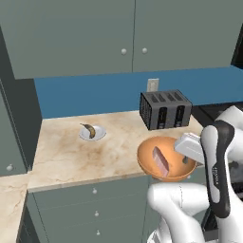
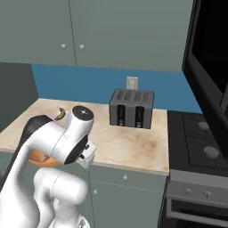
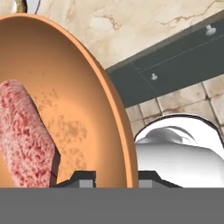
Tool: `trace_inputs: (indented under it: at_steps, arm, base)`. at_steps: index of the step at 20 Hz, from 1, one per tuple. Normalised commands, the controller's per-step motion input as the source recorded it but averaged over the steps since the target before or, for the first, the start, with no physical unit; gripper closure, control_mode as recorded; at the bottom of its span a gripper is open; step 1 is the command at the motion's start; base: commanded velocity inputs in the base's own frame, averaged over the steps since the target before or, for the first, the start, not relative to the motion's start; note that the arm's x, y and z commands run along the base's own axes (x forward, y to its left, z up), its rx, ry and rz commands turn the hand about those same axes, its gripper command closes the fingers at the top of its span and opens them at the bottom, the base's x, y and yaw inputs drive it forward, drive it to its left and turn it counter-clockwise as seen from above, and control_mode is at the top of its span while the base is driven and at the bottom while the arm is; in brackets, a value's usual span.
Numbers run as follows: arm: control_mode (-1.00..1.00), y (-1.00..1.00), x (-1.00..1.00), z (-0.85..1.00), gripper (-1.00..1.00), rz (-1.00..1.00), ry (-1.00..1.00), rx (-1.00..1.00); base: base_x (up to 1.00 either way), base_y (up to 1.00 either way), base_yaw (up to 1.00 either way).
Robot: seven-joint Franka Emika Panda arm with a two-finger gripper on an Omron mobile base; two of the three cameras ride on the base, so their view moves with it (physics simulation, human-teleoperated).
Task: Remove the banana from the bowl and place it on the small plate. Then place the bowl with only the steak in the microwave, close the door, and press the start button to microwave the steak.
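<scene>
Now my claw [image 3: 113, 177] is pinched tight on the bowl [image 1: 163, 159] rim.
If I tilt it, the steak [image 1: 160, 161] may slide out before the microwave.

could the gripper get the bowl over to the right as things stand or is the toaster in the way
Probably yes. The gripper is shut on the rim of the bowl, which holds only the steak and sits at the counter's front edge. The toaster stands farther back, apart from the bowl, so a path along the front looks free.
</scene>
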Motion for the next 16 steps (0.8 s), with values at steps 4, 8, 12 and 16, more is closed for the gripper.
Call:
trace_inputs:
  at_steps: [4, 8, 12, 16]
  arm:
    - [1.0, 0.0, 0.0, 0.0, 1.0, 0.0, 0.0, 0.0]
    - [1.0, 0.0, 0.0, 0.0, 1.0, 0.0, 0.0, 0.0]
    - [1.0, 0.0, 0.0, 0.0, 1.0, 0.0, 0.0, 0.0]
    - [1.0, 0.0, 0.0, 0.0, 1.0, 0.0, 0.0, 0.0]
  base:
    - [-0.95, -0.11, 0.0]
    - [-1.0, -0.39, -0.03]
    - [-0.79, -0.73, -0.03]
    - [-0.47, -0.92, 0.0]
